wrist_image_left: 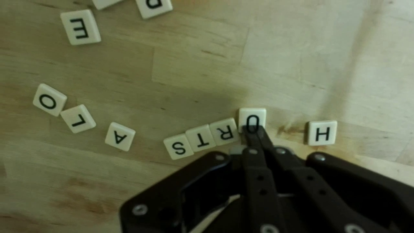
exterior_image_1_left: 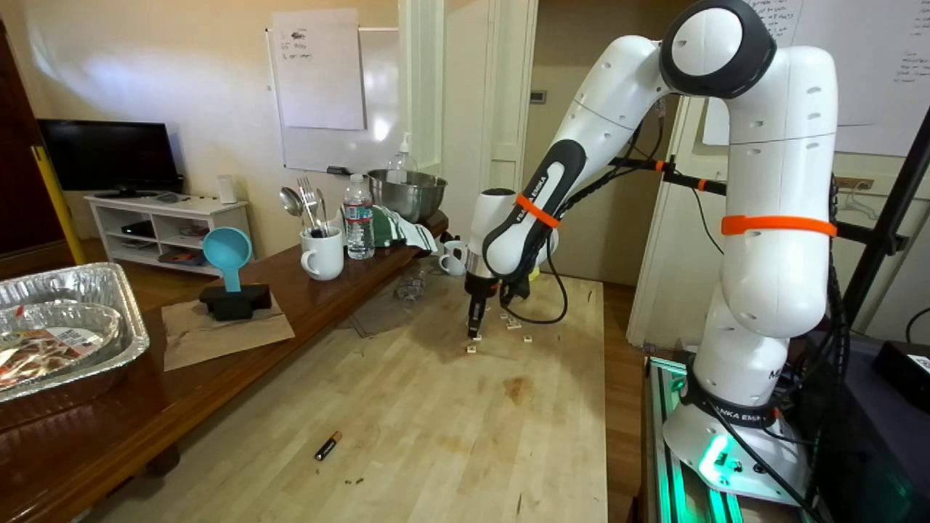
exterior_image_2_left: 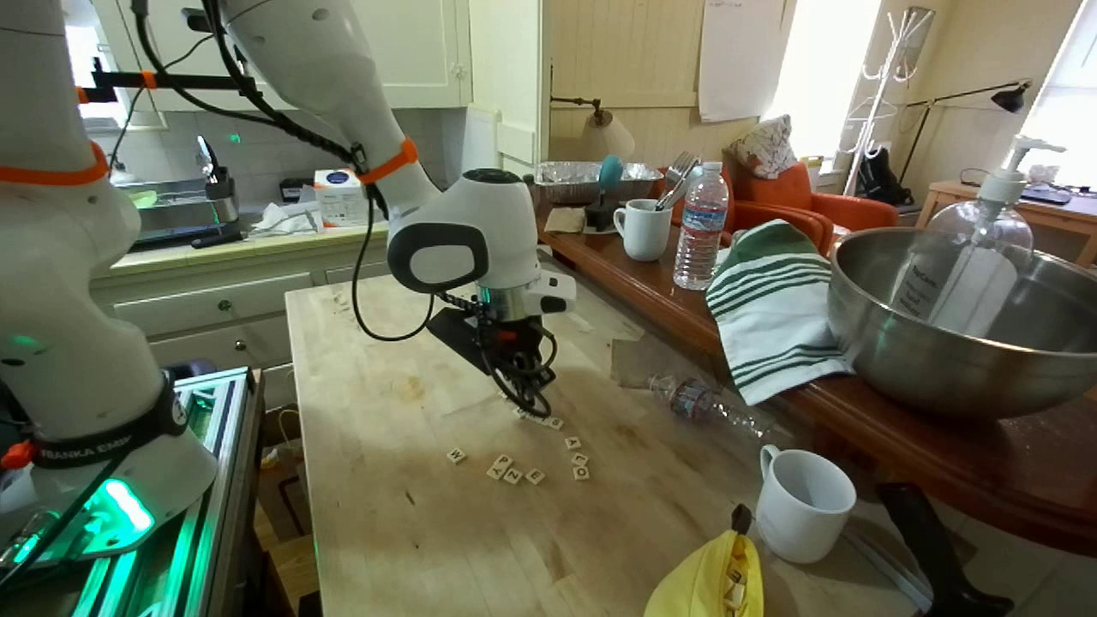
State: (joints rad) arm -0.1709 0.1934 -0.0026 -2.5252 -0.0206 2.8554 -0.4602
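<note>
Table (exterior_image_1_left: 436, 436): wood, stained. Gripper (wrist_image_left: 253, 129): fingers together at a lettered tile (wrist_image_left: 252, 113), contact unclear; it lies just right of the R (wrist_image_left: 223, 131), wrist view. Room: television (exterior_image_1_left: 109, 155) far left, exterior view.

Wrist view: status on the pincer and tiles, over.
Pincer shut. Overlaps one edge of a tile, letter partly covered, contact unclear. R tile close beside it; H tile apart on the opposite side.

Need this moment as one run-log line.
view: wrist | pincer: shut, over partly hidden tile, contact unclear | R tile, T tile, S tile: row at left | H tile: apart, at right
</note>
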